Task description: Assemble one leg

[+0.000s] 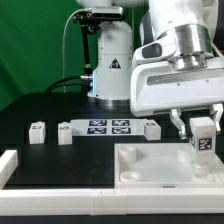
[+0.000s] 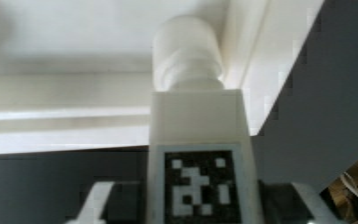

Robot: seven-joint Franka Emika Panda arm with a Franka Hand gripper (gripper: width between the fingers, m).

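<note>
My gripper (image 1: 202, 128) is shut on a leg (image 1: 204, 137), a small white post with a black-and-white tag on its face. It holds the leg upright just above the right part of the large white square board (image 1: 150, 165). In the wrist view the leg (image 2: 197, 120) fills the middle between my fingers (image 2: 105, 200). Its tag faces the camera and its rounded end points at the board (image 2: 69, 60). Three more legs lie on the black table: two at the exterior view's left (image 1: 38, 130) (image 1: 65, 131) and one near the middle (image 1: 152, 128).
The marker board (image 1: 110, 126) lies flat between the loose legs. A white raised rim (image 1: 10, 165) runs along the front left of the table. The robot base (image 1: 108, 70) stands behind, in front of a green backdrop.
</note>
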